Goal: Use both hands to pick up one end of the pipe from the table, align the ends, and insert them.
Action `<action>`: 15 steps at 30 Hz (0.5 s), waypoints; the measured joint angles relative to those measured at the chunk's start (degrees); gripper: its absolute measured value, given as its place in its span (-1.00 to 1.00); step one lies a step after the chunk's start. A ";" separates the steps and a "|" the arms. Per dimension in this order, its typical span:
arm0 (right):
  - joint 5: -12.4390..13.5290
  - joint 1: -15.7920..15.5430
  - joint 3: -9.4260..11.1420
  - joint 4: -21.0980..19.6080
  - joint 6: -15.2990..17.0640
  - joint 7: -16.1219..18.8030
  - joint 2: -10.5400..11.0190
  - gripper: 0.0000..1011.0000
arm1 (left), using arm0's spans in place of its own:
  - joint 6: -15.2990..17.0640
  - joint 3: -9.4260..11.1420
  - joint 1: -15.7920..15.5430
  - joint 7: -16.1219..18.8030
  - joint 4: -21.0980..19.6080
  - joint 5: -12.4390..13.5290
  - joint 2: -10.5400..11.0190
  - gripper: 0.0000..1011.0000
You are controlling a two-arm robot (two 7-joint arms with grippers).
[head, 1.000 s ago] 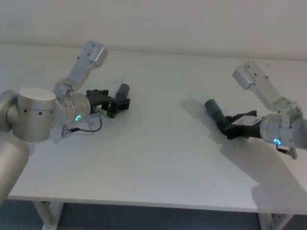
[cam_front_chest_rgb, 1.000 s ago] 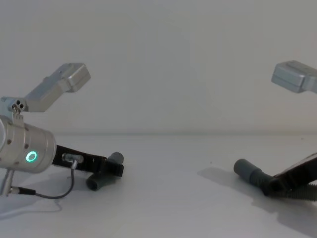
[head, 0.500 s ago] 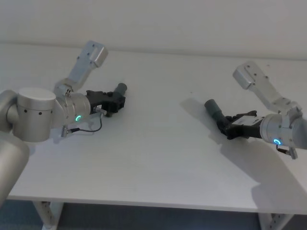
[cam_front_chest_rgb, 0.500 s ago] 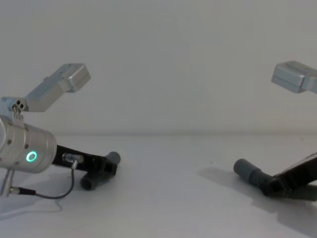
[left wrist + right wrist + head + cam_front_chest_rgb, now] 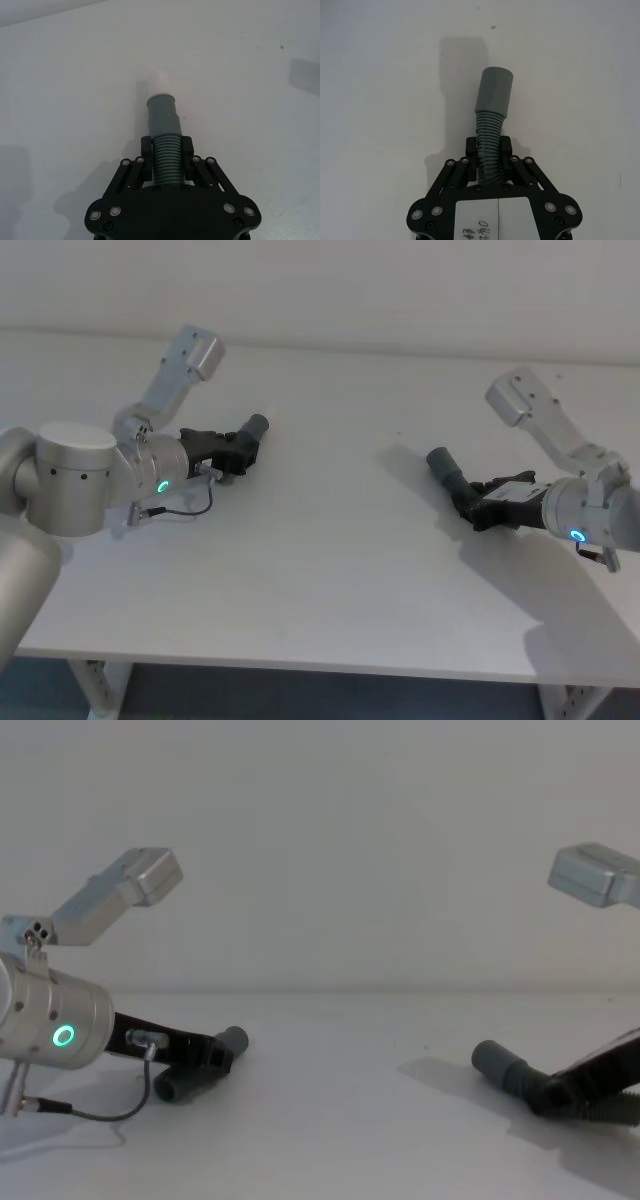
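Left hand (image 5: 240,447) and right hand (image 5: 472,506) each clamp ribbed hose (image 5: 166,165) — cuffs (image 5: 493,90) jut forward (well apart).

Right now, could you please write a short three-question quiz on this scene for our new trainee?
1. True or false: the left pipe end touches the right pipe end.
2. The left gripper closes its fingers on: A the ribbed part; B the smooth cuff; C nothing.
3. Fill in: the right gripper is ___ on the pipe.
Key: 1 false; 2 A; 3 shut.
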 joint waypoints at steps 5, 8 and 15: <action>0.00 0.00 0.00 0.00 0.00 0.00 0.00 -0.48 | 0.00 0.00 0.00 0.01 0.00 0.00 0.00 -0.36; 0.00 0.00 0.00 0.00 0.00 0.00 0.00 -0.48 | 0.00 0.00 0.00 0.01 0.00 0.00 0.00 -0.36; 0.00 0.00 0.00 0.00 0.00 0.00 0.00 -0.48 | 0.00 0.00 0.00 0.01 0.00 0.00 0.00 -0.36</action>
